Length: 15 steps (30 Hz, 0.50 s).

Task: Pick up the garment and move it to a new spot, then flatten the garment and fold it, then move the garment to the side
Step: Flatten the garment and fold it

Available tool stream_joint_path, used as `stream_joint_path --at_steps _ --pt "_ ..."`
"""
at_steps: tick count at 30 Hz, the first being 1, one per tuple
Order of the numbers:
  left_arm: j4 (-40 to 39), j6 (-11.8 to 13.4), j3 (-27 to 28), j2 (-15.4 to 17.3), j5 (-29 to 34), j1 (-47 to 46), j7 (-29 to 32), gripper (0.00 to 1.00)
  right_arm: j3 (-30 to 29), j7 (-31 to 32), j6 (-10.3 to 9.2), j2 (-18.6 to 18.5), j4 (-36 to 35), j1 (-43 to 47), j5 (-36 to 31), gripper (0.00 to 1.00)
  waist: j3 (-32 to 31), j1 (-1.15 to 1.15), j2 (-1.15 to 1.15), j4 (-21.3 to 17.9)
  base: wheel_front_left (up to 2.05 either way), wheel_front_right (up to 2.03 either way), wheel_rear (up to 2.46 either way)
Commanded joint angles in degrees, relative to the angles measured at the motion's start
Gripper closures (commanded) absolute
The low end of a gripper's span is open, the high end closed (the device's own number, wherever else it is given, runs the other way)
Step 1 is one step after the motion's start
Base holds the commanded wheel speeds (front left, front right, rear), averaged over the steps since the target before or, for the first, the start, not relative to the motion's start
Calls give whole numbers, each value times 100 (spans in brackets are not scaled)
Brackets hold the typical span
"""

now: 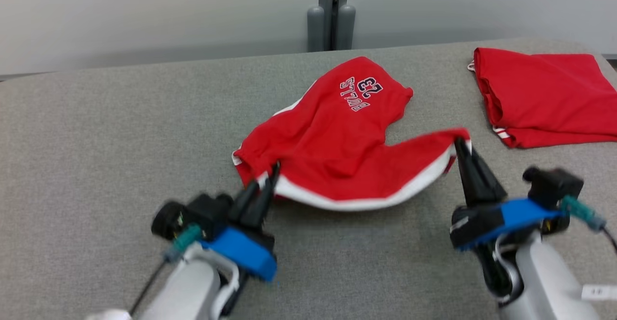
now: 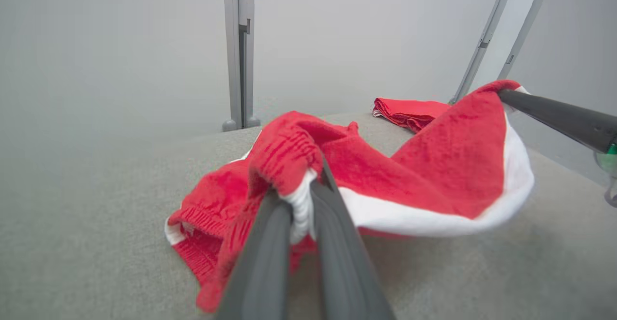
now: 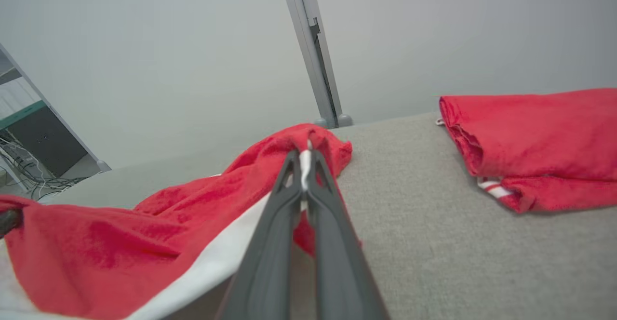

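We hold the garment (image 1: 337,151), lying mid-table (image 1: 96,166), by its white-trimmed edge: left gripper (image 1: 273,173) clamped on one end, right gripper (image 1: 460,142) on the other, that edge lifted. We judge this the pick-up. Next, both arms should rise together and carry it clear of the folded pile (image 1: 544,98) at the far right corner.

Folded pile (image 1: 544,93) right of garment (image 1: 337,151); table (image 1: 96,141) left open.

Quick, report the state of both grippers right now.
Left gripper: jaws shut on the white-trimmed edge of the red shorts.
Right gripper: jaws shut on the same shorts, at the other end of that edge.
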Motion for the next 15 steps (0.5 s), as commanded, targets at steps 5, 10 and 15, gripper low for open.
stream_joint_path --at_steps 5,10,15 --pt "-185 -46 291 208 -155 -1242 290 100 64 396 2 -11 -231 -1147 138 100 408 0 0 0 0 0 0" --pt "-93 -74 496 444 -251 -2783 620 100 47 694 2 -11 95 -2771 284 100 1005 0 0 -66 0 0 0" --pt "219 -92 660 492 -482 -4341 813 100 -105 749 2 9 703 -4478 427 100 1580 0 0 -93 0 0 0"
